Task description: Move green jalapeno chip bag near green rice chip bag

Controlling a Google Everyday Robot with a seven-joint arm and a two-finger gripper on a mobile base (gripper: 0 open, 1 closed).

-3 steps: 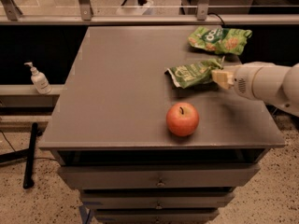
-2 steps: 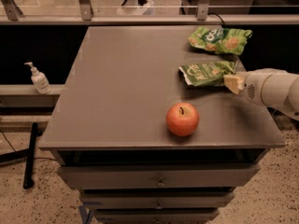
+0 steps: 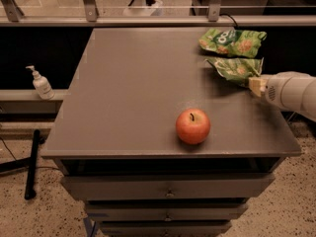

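Observation:
The green jalapeno chip bag lies on the grey table near its right edge, crinkled, with its right corner at my gripper. My gripper reaches in from the right on a white arm and is shut on that corner. The green rice chip bag, bright green with white letters and tan puffs, lies just behind it at the back right. The two bags are almost touching.
A red apple stands near the table's front edge, left of my arm. A soap pump bottle sits on a ledge to the left, below table height. A railing runs behind the table. Drawers lie under the tabletop.
My gripper has pulled the jalapeno bag to the right and towards the back, closer to the rice bag. The apple has not moved.

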